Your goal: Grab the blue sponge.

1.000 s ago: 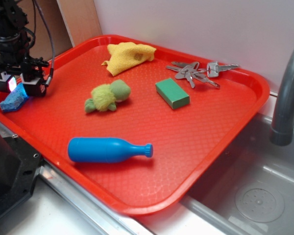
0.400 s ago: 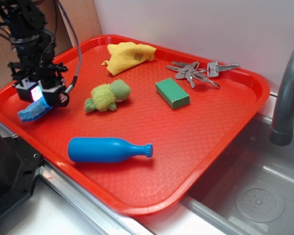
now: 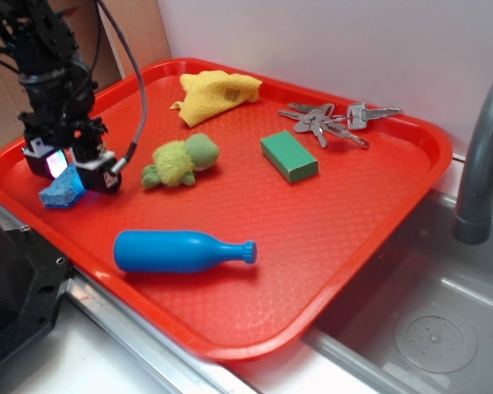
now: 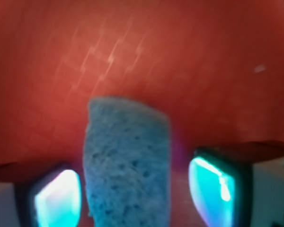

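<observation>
The blue sponge (image 3: 62, 195) is a small, porous light-blue piece lying on the red tray (image 3: 329, 222) near its left edge. My gripper (image 3: 71, 174) stands right over it, pointing down. In the wrist view the sponge (image 4: 128, 156) runs up between the two glowing cyan pads (image 4: 59, 198). A thin strip of tray shows by the left pad and a wider one by the right pad. The gripper (image 4: 137, 196) is open around the sponge.
On the tray are a blue plastic bottle (image 3: 177, 250), a green plush turtle (image 3: 181, 160), a green block (image 3: 289, 156), a yellow cloth (image 3: 215, 92) and keys (image 3: 333, 119). A grey faucet (image 3: 485, 156) and sink (image 3: 427, 328) lie to the right.
The gripper has carried the sponge from the tray's far left edge rightward and toward the front, then lowered it. The sponge now rests on the tray with the pads apart from it.
</observation>
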### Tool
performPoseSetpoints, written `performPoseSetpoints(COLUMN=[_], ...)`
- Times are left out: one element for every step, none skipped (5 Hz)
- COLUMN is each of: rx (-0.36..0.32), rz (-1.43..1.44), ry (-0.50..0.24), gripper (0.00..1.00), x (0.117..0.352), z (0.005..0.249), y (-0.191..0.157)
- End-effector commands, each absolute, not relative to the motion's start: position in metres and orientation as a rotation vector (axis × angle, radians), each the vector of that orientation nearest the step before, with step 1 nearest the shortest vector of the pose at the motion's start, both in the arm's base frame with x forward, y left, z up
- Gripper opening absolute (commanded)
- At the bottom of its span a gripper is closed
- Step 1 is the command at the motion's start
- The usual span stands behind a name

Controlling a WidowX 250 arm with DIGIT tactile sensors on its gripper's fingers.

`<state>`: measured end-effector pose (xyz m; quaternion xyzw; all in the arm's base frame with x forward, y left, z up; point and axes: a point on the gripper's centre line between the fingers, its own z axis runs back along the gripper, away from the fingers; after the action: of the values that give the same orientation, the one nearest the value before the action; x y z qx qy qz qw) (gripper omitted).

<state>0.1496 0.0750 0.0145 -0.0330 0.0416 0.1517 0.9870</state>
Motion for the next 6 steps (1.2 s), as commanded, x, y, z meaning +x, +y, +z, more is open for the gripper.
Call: performPoseSetpoints(rx=[-0.071, -0.055, -0.029, -0.053, -0.024, 0.005], rz=[0.281, 0.259, 0.216, 0.130, -0.015, -0.122], ry=[0.085, 0.068, 0.015, -0.042, -0.077, -0.115], gripper=[1.00, 0.00, 0.00, 0.00, 0.00, 0.00], x=[0.152, 0.138, 0.147, 0.159, 0.206, 0.246], z=[0.001, 0.016, 0.059, 0.109, 0.159, 0.209], y=[0.068, 0.072, 0.066, 0.052, 0.007, -0.028])
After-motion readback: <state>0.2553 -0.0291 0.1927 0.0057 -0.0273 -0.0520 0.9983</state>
